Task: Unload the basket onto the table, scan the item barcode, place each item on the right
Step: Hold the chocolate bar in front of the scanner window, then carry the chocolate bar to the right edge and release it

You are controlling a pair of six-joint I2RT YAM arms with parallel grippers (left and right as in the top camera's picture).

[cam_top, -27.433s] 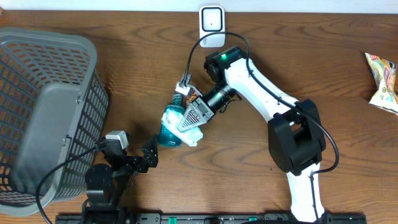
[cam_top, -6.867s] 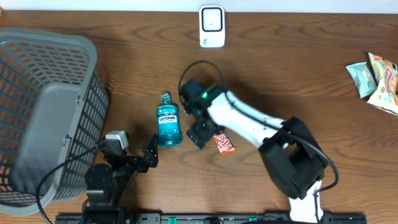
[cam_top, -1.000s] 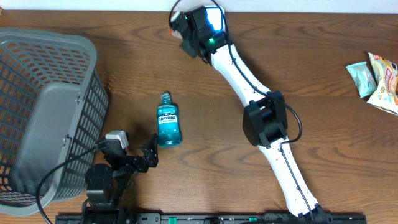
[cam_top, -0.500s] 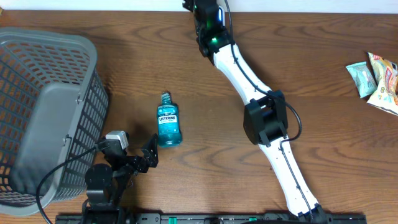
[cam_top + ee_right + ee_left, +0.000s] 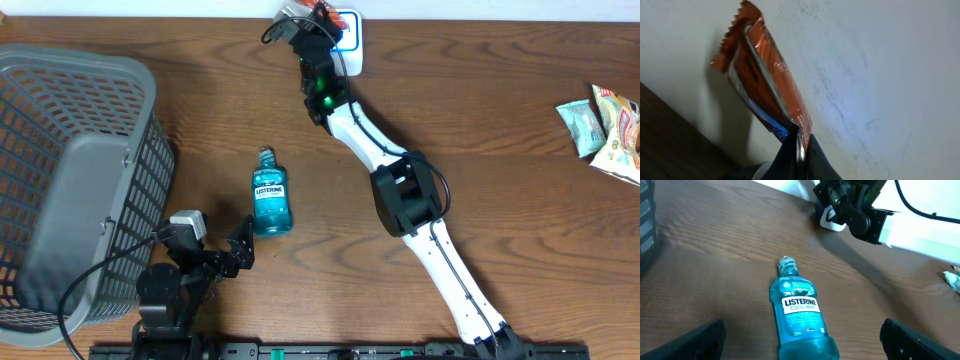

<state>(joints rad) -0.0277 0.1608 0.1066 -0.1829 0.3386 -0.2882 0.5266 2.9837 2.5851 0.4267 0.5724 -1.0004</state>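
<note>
A: Where was the candy bar [image 5: 762,85]?

B: Up at the far edge of the table [image 5: 480,110], by the wall. The right gripper [image 5: 799,145] had its fingers pinched together on one end of the orange wrapper, which stood out from the fingertips toward the pale wall. From overhead, that arm reached across the table to the white scanner [image 5: 346,28] at the back edge.

A: And the left gripper [image 5: 800,345]?

B: Its fingers were spread wide apart and held nothing. It sat low at the near side of the table, beside the gray basket [image 5: 70,180].

A: Anything else lying around?

B: A blue mouthwash bottle [image 5: 270,195] lay flat on the wood, cap pointing away, just ahead of the left gripper. Some snack packets [image 5: 600,125] sat at the far right edge.
</note>
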